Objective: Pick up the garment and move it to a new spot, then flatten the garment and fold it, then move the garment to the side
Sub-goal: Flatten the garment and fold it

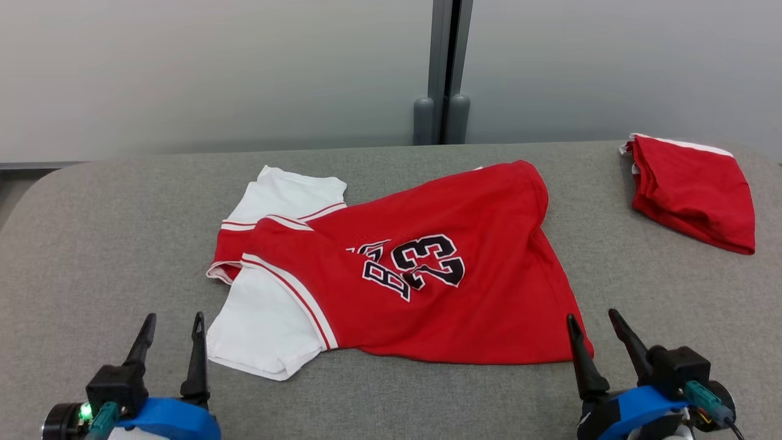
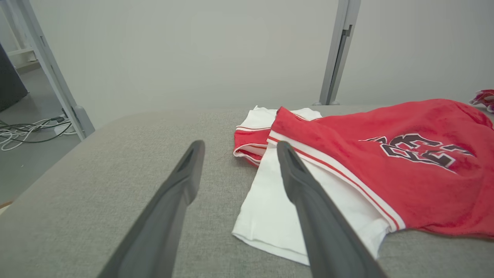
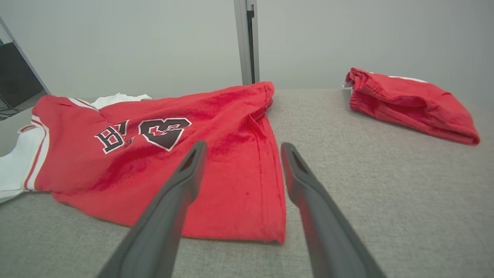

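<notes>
A red garment [image 1: 427,269] with white sleeves and a black "23" lies spread, a little rumpled, across the middle of the grey table [image 1: 91,244]. It also shows in the left wrist view [image 2: 366,170] and the right wrist view [image 3: 173,154]. My left gripper [image 1: 174,321] stands open near the front left, just left of the garment's white sleeve. Open too, my right gripper [image 1: 592,318] sits at the front right, at the garment's lower right corner. Nothing is between either pair of fingers.
A second red garment [image 1: 693,189], folded, lies at the table's far right, seen in the right wrist view [image 3: 409,104]. A grey wall with a vertical post [image 1: 449,67] stands behind the table. Cables [image 2: 27,131] lie on the floor at the left.
</notes>
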Robot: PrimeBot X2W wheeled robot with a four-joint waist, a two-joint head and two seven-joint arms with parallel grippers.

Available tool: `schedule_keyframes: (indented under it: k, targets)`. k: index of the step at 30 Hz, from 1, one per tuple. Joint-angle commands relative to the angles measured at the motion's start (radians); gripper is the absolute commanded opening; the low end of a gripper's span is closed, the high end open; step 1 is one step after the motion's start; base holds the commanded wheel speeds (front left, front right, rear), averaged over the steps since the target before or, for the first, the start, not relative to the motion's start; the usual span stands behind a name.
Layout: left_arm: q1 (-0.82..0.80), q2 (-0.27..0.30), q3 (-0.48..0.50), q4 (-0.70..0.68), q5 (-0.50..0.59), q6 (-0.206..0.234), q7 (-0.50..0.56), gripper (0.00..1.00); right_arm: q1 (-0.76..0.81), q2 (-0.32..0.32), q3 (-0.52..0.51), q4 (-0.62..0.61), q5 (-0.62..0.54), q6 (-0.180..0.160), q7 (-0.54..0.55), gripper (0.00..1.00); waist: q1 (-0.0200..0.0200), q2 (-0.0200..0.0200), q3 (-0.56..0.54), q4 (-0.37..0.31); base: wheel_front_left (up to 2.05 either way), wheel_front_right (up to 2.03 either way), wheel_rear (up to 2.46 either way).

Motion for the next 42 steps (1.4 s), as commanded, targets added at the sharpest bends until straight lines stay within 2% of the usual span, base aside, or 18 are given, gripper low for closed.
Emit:
schedule_keyframes:
  k: [1, 7, 13, 20, 27, 28, 29, 30, 36, 42]
  targets:
    - [-0.03, 0.011, -0.014, 0.021, -0.006, -0.002, -0.004, 1.0, -0.03, -0.01, 0.001, 0.023, -0.011, 0.0, -0.003, 1.0, -0.0001, -0.0002, 0.012, 0.0, 0.0, 0.0, 0.0]
    - [-0.149, 0.057, -0.096, 0.192, -0.051, -0.002, -0.003, 1.0, -0.173, -0.02, 0.004, 0.199, -0.04, 0.0, 0.002, 1.0, -0.0001, -0.0002, 0.072, -0.019, 0.0, 0.0, 0.0]
    - [-0.228, 0.084, -0.166, 0.369, -0.11, -0.002, -0.003, 1.0, -0.246, -0.02, 0.015, 0.347, -0.044, 0.0, 0.005, 1.0, -0.0001, -0.0002, 0.098, -0.034, 0.0, 0.0, 0.0]
    - [-0.272, 0.091, -0.244, 0.496, -0.208, -0.002, -0.003, 1.0, -0.281, -0.019, 0.028, 0.475, -0.032, 0.0, 0.001, 1.0, -0.0001, -0.0002, 0.115, -0.04, 0.0, 0.0, 0.0]
    - [-0.29, 0.069, -0.343, 0.592, -0.309, -0.002, 0.004, 1.0, -0.295, -0.008, 0.068, 0.563, -0.004, 0.0, 0.004, 1.0, -0.0001, -0.0002, 0.12, -0.042, 0.0, 0.0, 0.0]
    - [-0.287, 0.066, -0.359, 0.598, -0.322, -0.002, 0.004, 0.38, -0.293, -0.004, 0.078, 0.573, 0.011, 0.0, 0.005, 0.45, -0.0001, -0.0002, 0.117, -0.04, 0.0, 0.0, 0.0]
    - [-0.284, 0.061, -0.375, 0.603, -0.335, -0.003, 0.004, 0.15, -0.287, 0.0, 0.09, 0.58, 0.022, 0.001, 0.004, 0.29, -0.0001, -0.0002, 0.111, -0.038, 0.0, 0.0, 0.0]
    - [-0.28, 0.057, -0.394, 0.608, -0.347, -0.003, 0.004, 0.0, -0.277, 0.003, 0.101, 0.584, 0.034, 0.002, 0.004, 0.0, -0.0001, -0.0002, 0.105, -0.035, 0.0, 0.0, 0.0]
    - [-0.248, 0.068, -0.446, 0.561, -0.423, -0.002, 0.002, 0.0, -0.209, 0.002, 0.162, 0.501, 0.118, 0.001, 0.002, 0.0, -0.0001, -0.0002, 0.064, -0.028, 0.0, 0.0, 0.0]
    - [-0.26, 0.105, -0.422, 0.392, -0.456, -0.002, -0.002, 0.0, -0.228, -0.022, 0.181, 0.34, 0.155, 0.0, -0.002, 0.0, -0.0001, -0.0002, 0.045, -0.031, 0.0, 0.0, 0.0]
